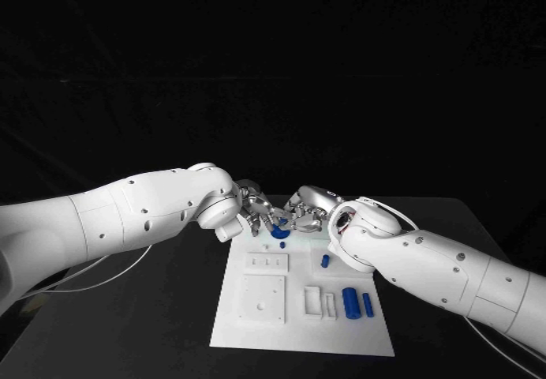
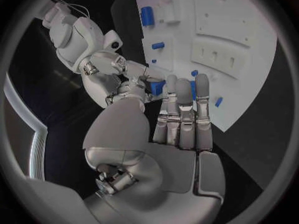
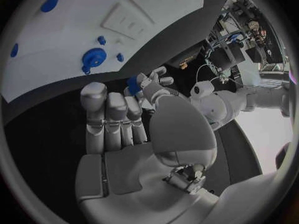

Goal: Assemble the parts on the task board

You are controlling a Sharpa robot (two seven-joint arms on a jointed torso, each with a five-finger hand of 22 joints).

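left silver hand point(image 1: 252, 207): at the far end of the white plastic task board point(image 1: 262, 335), fingers extended side by side, hold unclear | small blue part point(image 2: 156, 87): between both hands, apparently mid-handover | right silver hand point(image 1: 305, 212): fingertips pinch it

The task board point(image 1: 259, 324) lies on the table point(image 1: 148, 316), in the middle. The two hands meet above the board's far edge: the left hand point(image 1: 252, 212) on the board's left side, the right hand point(image 1: 307, 207) on its right, close together. A part point(image 1: 280, 231) sits on the board just below the hands. Another small part point(image 1: 326, 260) lies nearer, toward the board's right edge. Two parts point(image 1: 352, 302) lie side by side near the board's near right corner.
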